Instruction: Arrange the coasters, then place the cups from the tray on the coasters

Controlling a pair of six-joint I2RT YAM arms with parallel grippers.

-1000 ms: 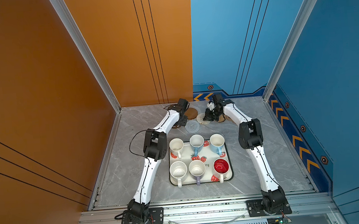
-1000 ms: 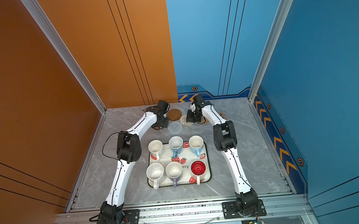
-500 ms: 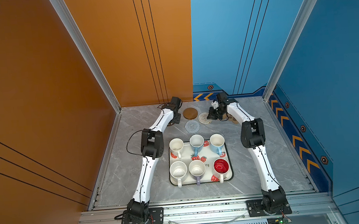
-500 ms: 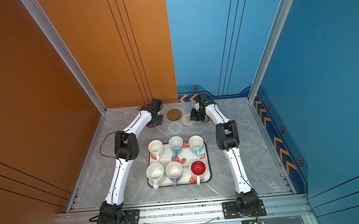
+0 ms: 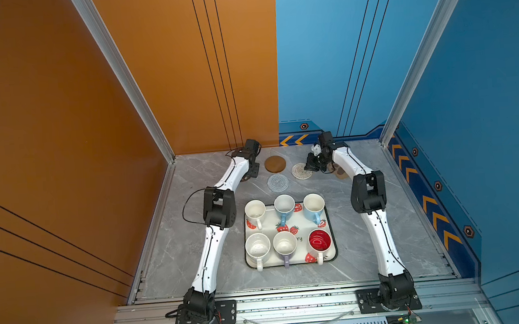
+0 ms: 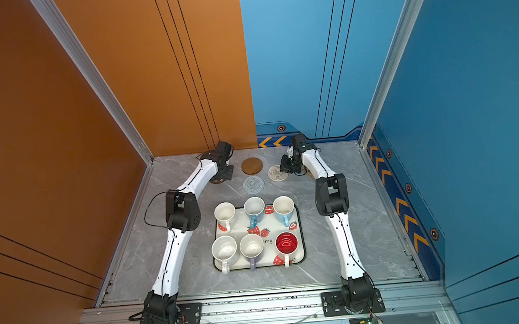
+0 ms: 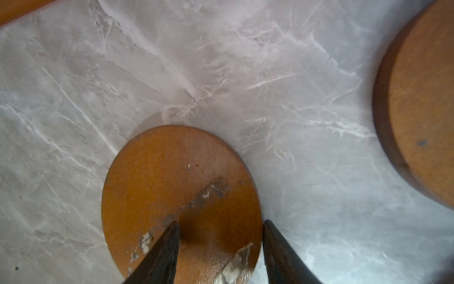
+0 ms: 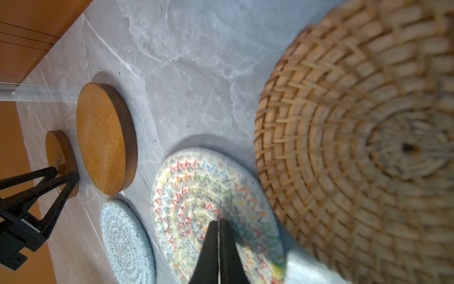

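My left fingers are standing spread and released, one tip over the small brown disc at far left, the other at its rim. My right fingers are staying clenched together, grasping nothing, tips over the cream spiral at far right. The big brown disc and grey spiral are lying between. Six cups are sitting in the tray, nearer, centre.

Slim left arm and right arm, sheathed in glossy white shells. Boxy black elbow housings, black bases on screwed plates. Thin black cable looping off left elbow. On left gripper and right gripper, tapered black jaws.
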